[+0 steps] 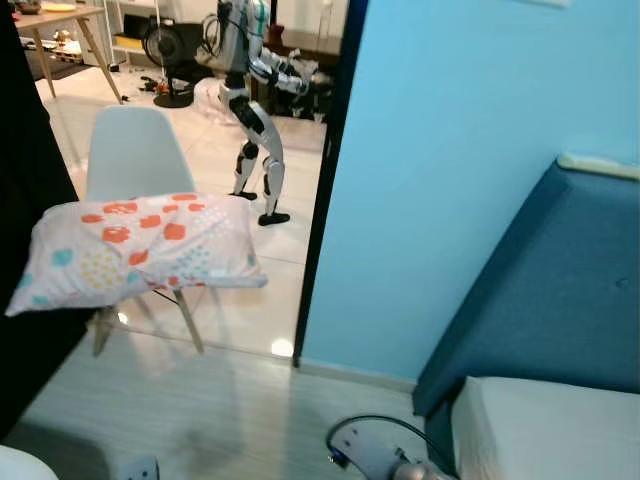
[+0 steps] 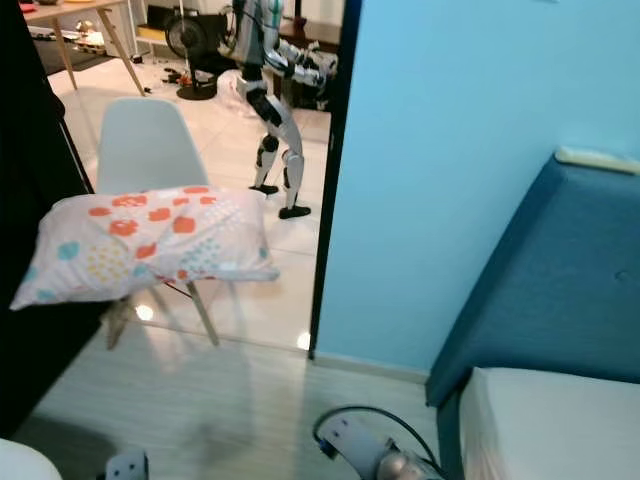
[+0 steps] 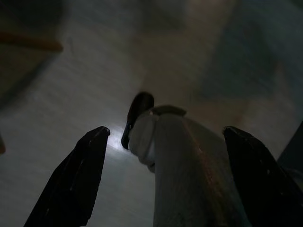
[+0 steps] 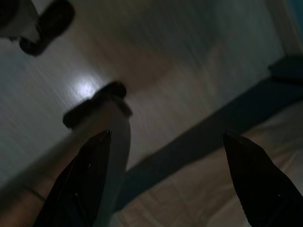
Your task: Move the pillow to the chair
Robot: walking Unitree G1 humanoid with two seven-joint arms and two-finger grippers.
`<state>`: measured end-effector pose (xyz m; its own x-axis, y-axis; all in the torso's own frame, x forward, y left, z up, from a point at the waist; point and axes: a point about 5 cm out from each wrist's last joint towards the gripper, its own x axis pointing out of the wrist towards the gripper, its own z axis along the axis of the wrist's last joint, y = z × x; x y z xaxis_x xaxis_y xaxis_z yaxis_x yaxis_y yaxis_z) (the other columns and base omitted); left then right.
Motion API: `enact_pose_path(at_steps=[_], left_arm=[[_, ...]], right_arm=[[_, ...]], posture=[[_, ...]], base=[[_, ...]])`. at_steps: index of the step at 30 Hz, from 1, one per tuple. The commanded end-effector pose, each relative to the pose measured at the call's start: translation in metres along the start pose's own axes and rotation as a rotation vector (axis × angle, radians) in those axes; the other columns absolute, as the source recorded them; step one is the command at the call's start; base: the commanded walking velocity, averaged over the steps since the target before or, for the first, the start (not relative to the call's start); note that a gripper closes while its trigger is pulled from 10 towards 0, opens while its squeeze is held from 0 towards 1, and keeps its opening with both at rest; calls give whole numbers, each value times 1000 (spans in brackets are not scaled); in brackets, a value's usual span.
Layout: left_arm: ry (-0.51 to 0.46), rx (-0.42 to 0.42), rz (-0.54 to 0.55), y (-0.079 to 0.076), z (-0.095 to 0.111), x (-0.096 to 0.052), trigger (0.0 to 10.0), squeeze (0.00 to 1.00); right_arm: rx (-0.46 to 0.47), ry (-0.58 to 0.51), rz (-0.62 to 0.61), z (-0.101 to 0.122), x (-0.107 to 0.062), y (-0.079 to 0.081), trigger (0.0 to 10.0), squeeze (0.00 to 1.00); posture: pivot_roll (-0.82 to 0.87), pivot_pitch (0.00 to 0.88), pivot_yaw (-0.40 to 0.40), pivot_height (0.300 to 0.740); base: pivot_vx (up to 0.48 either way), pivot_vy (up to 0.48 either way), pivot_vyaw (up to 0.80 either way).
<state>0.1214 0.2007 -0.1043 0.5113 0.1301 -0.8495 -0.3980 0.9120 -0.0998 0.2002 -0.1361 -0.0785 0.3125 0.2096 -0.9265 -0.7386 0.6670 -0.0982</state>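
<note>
left gripper [image 3: 163,137]: hanging low by the robot's own leg, pointing at the floor; fingers [image 3: 75,175] spread wide, gripping nothing
right gripper [image 4: 165,142]: also hanging down toward the floor, next to the bed edge; fingers [image 4: 83,179] wide apart, nothing between them
bed [image 1: 540,425]: sitting right of the chair and nearest the robot, pale mattress corner against the blue headboard
floor [image 1: 220,400]: running bare between the robot and the chair, a doorway threshold just behind the chair legs
pillow [image 1: 140,250]: lying flat on the chair seat, covering it and overhanging both sides; white with orange and teal spots
pillow long axis: running left-right across the chair, left end drooping a little lower than the right
chair [image 1: 135,150]: standing ahead and to the robot's left, white backrest rising behind the pillow, legs showing under it
nearer arm: left arm is on the chair's side, but both grippers are well apart from the pillow
task state: judging it done, pillow resting on the chair with neither gripper touching it
blue wall [image 1: 450,180]: standing right of the chair, dividing it from the bed
other robot [image 1: 255,110]: standing beyond the chair, in the far tiled room
</note>
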Motion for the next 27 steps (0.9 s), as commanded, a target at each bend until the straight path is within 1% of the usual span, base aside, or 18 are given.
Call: enact_pose_path(at_steps=[1, 13, 27], left_arm=[[54, -8, -8, -5, -13, -2, 10000, 0], [68, -31, -1, -4, -16, -2, 10000, 0], [84, -6, -10, -4, -18, -3, 10000, 0]], right_arm=[[-6, -1, -4, 3, 0, -1, 10000, 0], [-3, 3, 0, 2, 0, -1, 10000, 0], [2, 9, 2, 0, 0, 1, 10000, 0]], posture=[[148, 0, -149, 740], [150, 7, -154, 740], [143, 12, -141, 740]], base=[[0, 0, 0], [0, 0, 0], [0, 0, 0]])
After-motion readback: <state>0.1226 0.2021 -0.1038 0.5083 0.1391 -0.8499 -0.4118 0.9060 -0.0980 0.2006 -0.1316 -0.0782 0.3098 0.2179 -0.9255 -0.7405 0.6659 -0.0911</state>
